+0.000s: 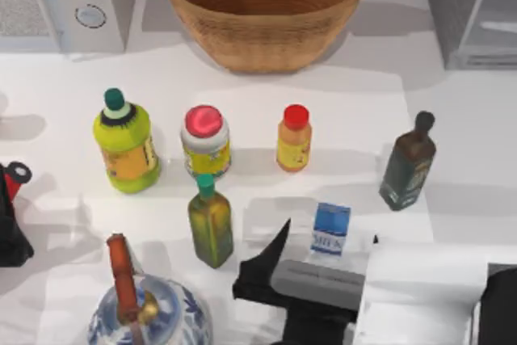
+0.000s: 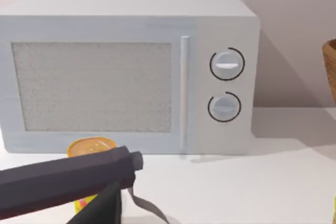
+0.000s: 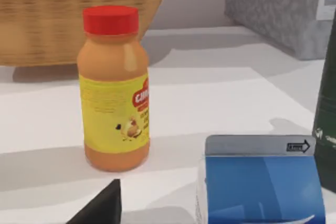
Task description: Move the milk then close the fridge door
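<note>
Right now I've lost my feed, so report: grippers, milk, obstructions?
Right gripper open, straddling the milk, not closed. Left gripper parked, table's left edge. Orange bottle behind the milk, dark bottle to its right.

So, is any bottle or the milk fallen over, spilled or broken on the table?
Nothing stands out. The milk stands upright just ahead of the right gripper, and the orange red-capped bottle, the green oil bottle and the dark bottle are upright too. No spill shows.
</note>
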Robot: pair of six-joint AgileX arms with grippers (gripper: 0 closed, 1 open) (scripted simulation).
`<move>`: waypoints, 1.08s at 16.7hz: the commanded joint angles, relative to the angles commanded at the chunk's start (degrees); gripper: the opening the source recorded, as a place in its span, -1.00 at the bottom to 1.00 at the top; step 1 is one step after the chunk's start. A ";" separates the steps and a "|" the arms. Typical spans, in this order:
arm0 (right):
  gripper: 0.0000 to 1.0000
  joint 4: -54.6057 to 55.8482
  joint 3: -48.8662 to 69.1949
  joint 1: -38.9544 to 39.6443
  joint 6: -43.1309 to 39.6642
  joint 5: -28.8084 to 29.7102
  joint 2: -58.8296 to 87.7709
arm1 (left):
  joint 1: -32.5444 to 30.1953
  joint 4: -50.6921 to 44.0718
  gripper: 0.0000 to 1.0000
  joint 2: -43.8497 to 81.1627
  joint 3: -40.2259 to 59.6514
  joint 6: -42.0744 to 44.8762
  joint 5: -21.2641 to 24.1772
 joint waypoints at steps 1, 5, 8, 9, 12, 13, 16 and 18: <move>1.00 0.00 0.00 0.00 0.00 0.00 0.00 | 0.00 0.00 1.00 0.00 0.00 0.00 0.00; 1.00 0.68 -0.24 -0.73 -0.57 -0.67 -0.09 | 0.00 0.00 1.00 0.00 0.00 0.00 0.00; 1.00 4.23 -0.33 -3.17 -3.27 -3.10 0.62 | 0.00 0.00 1.00 0.00 0.00 0.00 0.00; 1.00 5.50 -0.16 -4.24 -4.33 -4.11 1.02 | 0.00 0.00 1.00 0.00 0.00 0.00 0.00; 1.00 8.12 1.15 -6.81 -7.01 -6.66 2.25 | 0.00 0.00 1.00 0.00 0.00 0.00 0.00; 1.00 8.43 1.50 -7.13 -7.44 -7.05 2.46 | 0.00 0.00 1.00 0.00 0.00 0.00 0.00; 1.00 8.48 1.56 -7.18 -7.50 -7.11 2.50 | 0.00 0.00 1.00 0.00 0.00 0.00 0.00; 0.85 8.48 1.56 -7.18 -7.50 -7.11 2.50 | 0.00 0.00 1.00 0.00 0.00 0.00 0.00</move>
